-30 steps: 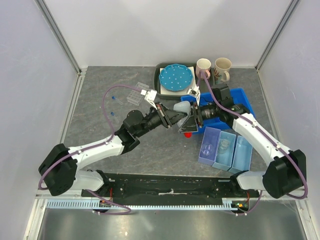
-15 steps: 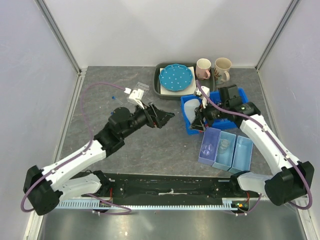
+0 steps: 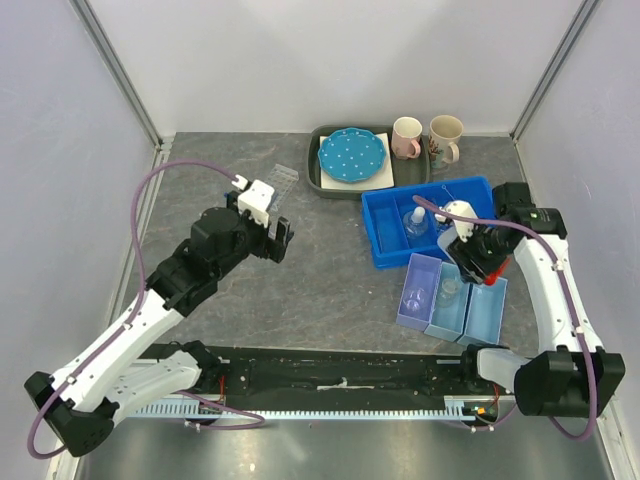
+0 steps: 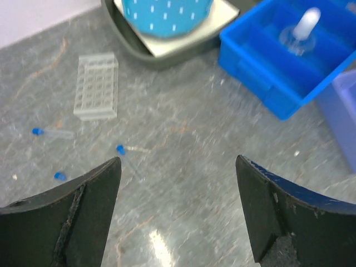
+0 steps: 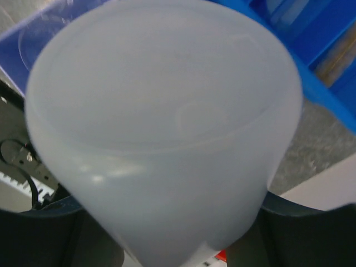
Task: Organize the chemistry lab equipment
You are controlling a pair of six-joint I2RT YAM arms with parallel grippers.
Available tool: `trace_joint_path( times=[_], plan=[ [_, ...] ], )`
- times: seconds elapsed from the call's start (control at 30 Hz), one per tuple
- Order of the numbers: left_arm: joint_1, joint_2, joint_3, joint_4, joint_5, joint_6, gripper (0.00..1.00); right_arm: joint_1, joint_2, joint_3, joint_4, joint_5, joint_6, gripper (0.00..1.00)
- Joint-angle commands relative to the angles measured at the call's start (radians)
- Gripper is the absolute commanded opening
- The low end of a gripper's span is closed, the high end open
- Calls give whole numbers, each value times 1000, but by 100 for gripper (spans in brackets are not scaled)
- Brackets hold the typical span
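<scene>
The red-capped bottle (image 3: 457, 214), white and translucent, is held in the air by my right gripper (image 3: 470, 246) over the blue bin (image 3: 385, 250) and the pale bins. Its base fills the right wrist view, where the bottle (image 5: 161, 122) sits between the shut fingers of the right gripper (image 5: 178, 239). My left gripper (image 3: 279, 240) hangs open and empty over the bare table. Ahead of the left gripper (image 4: 177, 167) lie the clear test-tube rack (image 4: 96, 86) and blue-capped tubes (image 4: 51, 132) (image 4: 130, 149). A small glass flask (image 3: 416, 222) stands in the blue bin.
A grey tray (image 3: 322, 186) with the blue dotted plate (image 3: 351, 155) sits at the back, two mugs (image 3: 406, 137) (image 3: 445, 135) beside it. Three pale bins (image 3: 420, 318) stand front right, with small glassware (image 3: 415, 297) inside. The rack (image 3: 283, 178) lies beyond my left wrist.
My left gripper opened, let go of the bottle and drew back to the left. My right arm carried the bottle away to the right, over the bins.
</scene>
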Motion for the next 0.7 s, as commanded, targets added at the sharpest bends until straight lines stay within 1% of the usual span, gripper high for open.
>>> trace_joint_path(
  times=[0.0,0.13,0.2,0.23,0.27,0.33,0.37,0.47,0.57,0.67],
  plan=[
    [1,-13,-81,-29,-31,104,89,-65,-1,2,-108,61,-50,31],
    [1,-42,-99,-31,-37,99,88,-154,57,-9,-116,-31,13,32],
    [1,-61,-117,-19,-37,102,88,-227,101,-18,-116,-57,18,32],
    [1,-79,-123,-8,-35,106,88,-256,118,-24,-116,-69,14,33],
    [1,-87,-127,-5,-37,106,89,-317,153,-27,-117,-95,9,33],
    [1,-99,-133,3,-35,109,89,-382,190,-33,-121,-123,-14,33],
    [1,-99,-134,4,-35,110,89,-443,233,-30,-124,-146,-25,33],
    [1,-96,-137,6,-34,107,89,-529,319,-27,-150,-195,-63,33],
    [1,-87,-137,6,-34,107,89,-560,361,-42,-163,-218,-78,33],
    [1,-85,-137,6,-32,107,89,-582,353,-35,-176,-226,-89,34]
  ],
)
